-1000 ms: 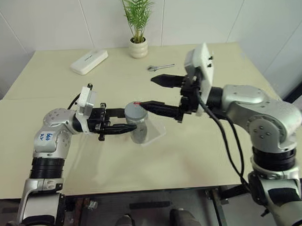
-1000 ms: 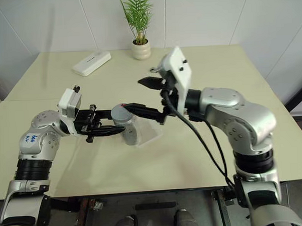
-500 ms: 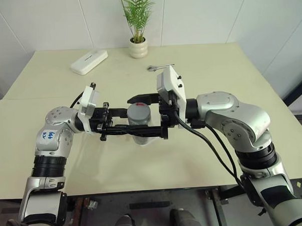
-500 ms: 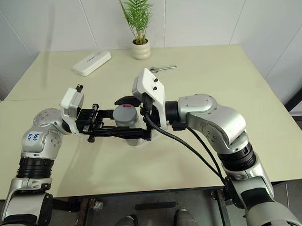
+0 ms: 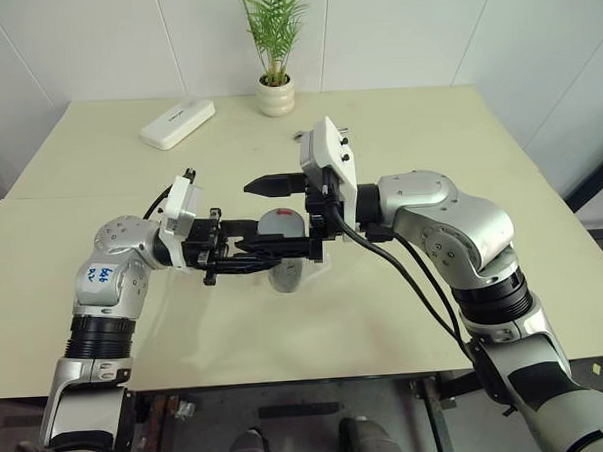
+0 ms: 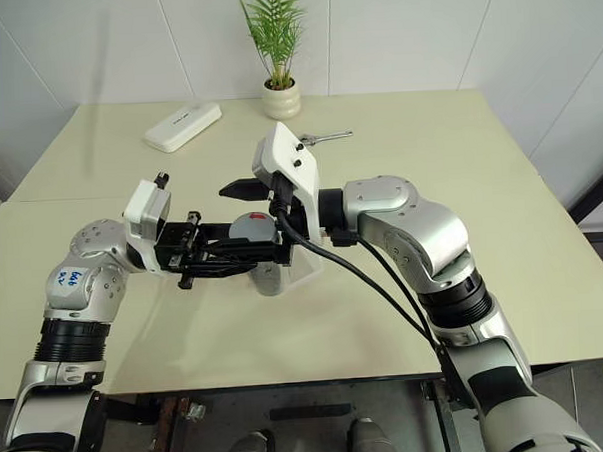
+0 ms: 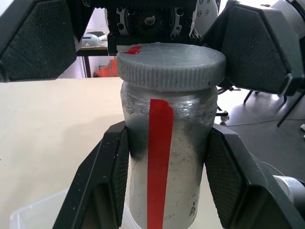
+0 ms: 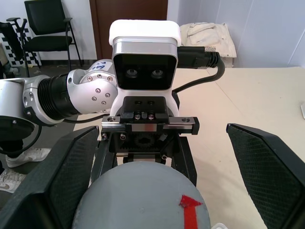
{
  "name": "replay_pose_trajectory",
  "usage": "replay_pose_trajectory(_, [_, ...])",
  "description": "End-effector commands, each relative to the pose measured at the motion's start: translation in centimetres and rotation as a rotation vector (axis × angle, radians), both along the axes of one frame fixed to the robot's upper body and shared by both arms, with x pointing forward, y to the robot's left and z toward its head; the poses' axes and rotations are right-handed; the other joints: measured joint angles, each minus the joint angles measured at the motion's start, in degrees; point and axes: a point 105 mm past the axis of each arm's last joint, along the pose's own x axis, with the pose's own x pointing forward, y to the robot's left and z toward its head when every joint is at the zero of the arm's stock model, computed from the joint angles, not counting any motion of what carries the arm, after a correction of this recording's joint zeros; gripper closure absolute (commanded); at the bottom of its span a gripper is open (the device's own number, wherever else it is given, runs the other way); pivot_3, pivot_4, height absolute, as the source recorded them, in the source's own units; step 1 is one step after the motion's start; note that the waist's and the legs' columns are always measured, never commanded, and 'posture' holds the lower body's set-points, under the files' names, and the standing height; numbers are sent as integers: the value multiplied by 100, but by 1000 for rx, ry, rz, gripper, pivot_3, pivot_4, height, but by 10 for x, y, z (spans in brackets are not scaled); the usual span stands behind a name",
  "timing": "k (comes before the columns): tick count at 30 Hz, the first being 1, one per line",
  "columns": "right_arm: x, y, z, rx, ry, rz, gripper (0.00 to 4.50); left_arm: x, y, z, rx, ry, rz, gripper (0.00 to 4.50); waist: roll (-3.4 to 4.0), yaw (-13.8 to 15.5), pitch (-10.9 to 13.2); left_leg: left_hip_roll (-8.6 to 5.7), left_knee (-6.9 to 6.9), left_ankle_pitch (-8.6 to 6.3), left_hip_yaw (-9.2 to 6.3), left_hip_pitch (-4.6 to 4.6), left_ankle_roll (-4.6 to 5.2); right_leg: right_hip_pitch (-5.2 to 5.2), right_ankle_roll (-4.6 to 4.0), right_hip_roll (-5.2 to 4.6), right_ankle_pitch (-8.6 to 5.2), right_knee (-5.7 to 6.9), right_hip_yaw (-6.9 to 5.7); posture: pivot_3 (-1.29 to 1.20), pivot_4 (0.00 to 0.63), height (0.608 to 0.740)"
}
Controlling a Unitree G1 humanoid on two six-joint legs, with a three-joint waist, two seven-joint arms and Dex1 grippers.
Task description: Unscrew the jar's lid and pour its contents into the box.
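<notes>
The left gripper (image 7: 164,157) is clenched on the jar (image 7: 169,162), holding it upright above the table (image 5: 405,312), over the clear box (image 5: 318,268). The grey lid (image 7: 171,64) is on the jar. The right gripper (image 5: 271,215) reaches in from the opposite side, fingers spread wide on either side of the lid, not touching it
</notes>
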Motion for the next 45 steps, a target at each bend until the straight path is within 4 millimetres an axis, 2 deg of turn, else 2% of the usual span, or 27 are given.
replay_pose_trajectory(1, [-1,-4,10,20,-48,-11,0,-6,-3,6,-6,-39,-25,2556,0,0,0,0,0,0,0,0,0,0,0,0,0,1,0,0,150,740])
replay_pose_trajectory(17, [9,-44,10,-6,-46,-185,0,-5,-4,5,-8,-31,-24,2556,0,1,0,0,3,0,2,1,0,0,0,0,0,4,3,0,150,740])
replay_pose_trajectory(40, [2,-67,4,-45,-26,-269,0,-1,-4,6,-7,-30,-16,2556,0,5,0,0,3,0,3,2,0,0,-1,0,0,3,5,0,150,740])
replay_pose_trajectory(45, [-5,-76,-1,-76,-7,-286,0,0,-3,6,-4,-29,-10,2556,0,18,0,-1,3,0,3,1,0,0,-1,0,-1,2,5,0,150,740])
